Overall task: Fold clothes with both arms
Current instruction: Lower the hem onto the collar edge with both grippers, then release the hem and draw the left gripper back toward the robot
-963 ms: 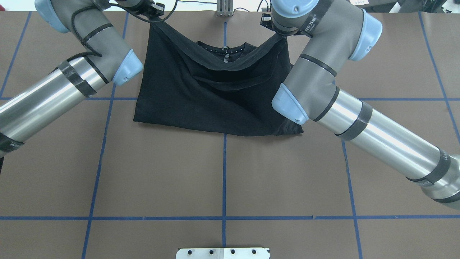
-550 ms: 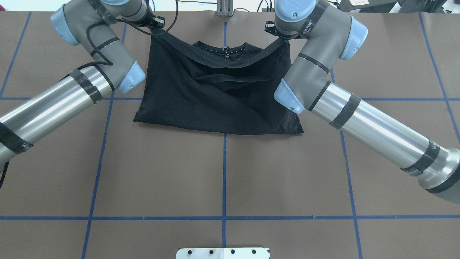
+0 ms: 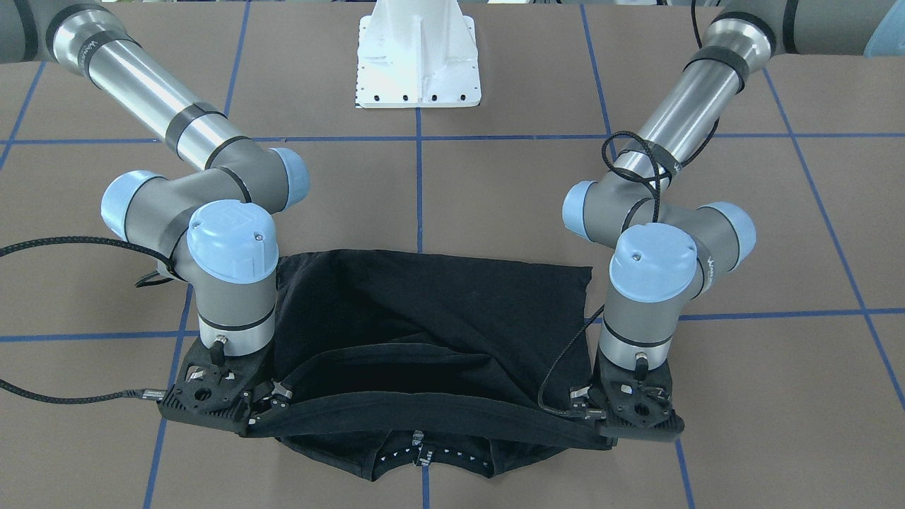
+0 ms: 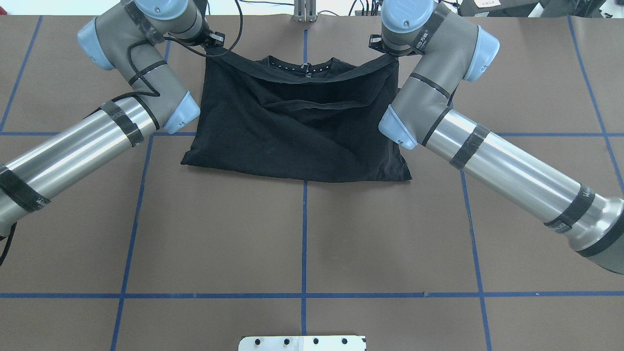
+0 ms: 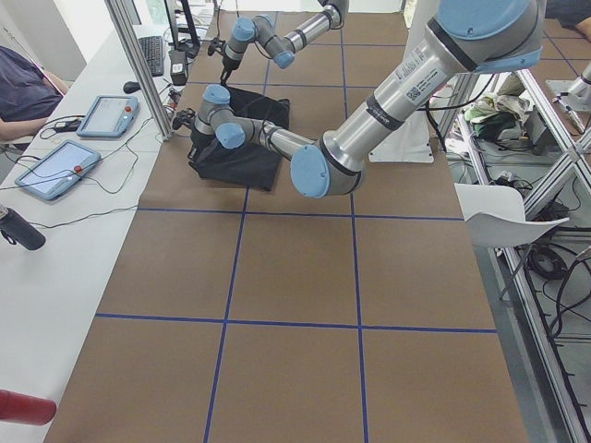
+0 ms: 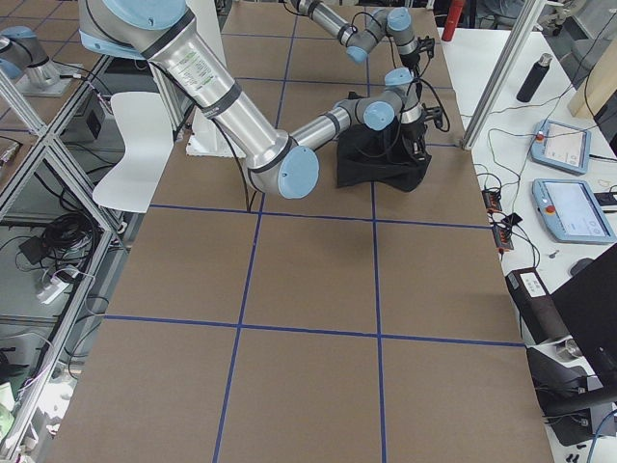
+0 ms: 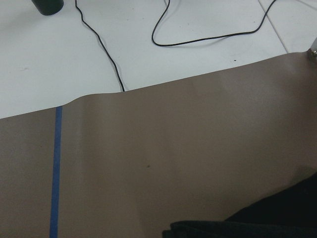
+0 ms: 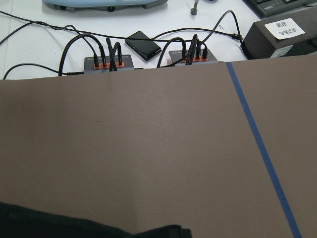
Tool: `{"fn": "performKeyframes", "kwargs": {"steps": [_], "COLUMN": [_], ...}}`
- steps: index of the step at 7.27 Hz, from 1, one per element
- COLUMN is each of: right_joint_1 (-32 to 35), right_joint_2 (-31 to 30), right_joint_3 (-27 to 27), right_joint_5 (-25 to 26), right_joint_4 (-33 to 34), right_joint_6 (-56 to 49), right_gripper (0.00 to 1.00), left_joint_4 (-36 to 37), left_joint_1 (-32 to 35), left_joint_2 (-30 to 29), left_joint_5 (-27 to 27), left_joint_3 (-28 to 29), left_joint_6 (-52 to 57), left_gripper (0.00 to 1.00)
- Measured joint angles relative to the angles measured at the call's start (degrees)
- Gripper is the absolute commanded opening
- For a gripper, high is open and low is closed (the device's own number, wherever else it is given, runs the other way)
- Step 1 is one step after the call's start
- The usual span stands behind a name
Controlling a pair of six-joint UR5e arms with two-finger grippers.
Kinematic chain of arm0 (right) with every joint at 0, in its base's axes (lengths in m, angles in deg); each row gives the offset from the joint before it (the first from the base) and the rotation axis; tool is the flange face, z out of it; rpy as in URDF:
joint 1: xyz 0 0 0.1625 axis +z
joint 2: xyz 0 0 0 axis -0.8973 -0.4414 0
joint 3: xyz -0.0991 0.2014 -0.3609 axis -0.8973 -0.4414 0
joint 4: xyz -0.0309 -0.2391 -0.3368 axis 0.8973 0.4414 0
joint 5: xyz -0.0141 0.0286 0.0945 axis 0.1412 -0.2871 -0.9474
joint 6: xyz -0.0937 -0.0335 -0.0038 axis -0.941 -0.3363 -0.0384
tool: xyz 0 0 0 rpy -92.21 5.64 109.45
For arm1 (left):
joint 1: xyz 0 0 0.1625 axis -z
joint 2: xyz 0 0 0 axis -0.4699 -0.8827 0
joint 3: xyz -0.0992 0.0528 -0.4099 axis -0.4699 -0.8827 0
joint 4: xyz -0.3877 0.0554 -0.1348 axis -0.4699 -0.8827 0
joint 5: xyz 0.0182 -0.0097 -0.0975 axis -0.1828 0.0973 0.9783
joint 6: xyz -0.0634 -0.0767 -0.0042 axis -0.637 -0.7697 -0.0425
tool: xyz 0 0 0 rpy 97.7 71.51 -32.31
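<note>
- Brown counter [image 4: 219,234] gridded with blue tape lines [image 4: 303,234].
- At its far middle, black T-shirt [image 4: 292,141], partly folded, collar [image 4: 306,66] toward the far edge.
- Left tool [image 3: 596,423] clenched on one end of a lifted fabric edge, right tool [image 3: 261,417] clenched on the other.
- Edge drawn into a band between both tools, just over the collar.

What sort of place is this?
Most likely a robotics lab: a left arm and right arm hold a black T-shirt on a blue-gridded table, with control tablets on the side bench.
</note>
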Motion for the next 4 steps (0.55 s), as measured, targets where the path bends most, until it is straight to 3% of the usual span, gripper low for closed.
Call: {"fn": "performKeyframes", "kwargs": {"steps": [1, 2, 4], "right_joint_1": [0.21, 0.27, 0.55], "right_joint_2": [-0.03, -0.03, 0.04], "right_joint_3": [-2.00, -3.73, -5.33], "right_joint_5": [-0.10, -0.26, -1.12], "right_joint_4": [-2.01, -3.88, -5.31], "right_joint_6": [-0.70, -0.98, -1.49], "right_gripper": [0.53, 1.00, 1.00], "left_joint_4": [-1.04, -1.64, -4.02], "left_joint_1": [-0.06, -0.09, -0.04], "left_joint_2": [0.03, 0.06, 0.32], "left_joint_5": [-0.15, -0.21, -0.22], "left_joint_3": [0.92, 1.26, 1.08], "left_joint_6": [-0.01, -0.04, 0.27], "left_gripper": [0.53, 1.00, 1.00]}}
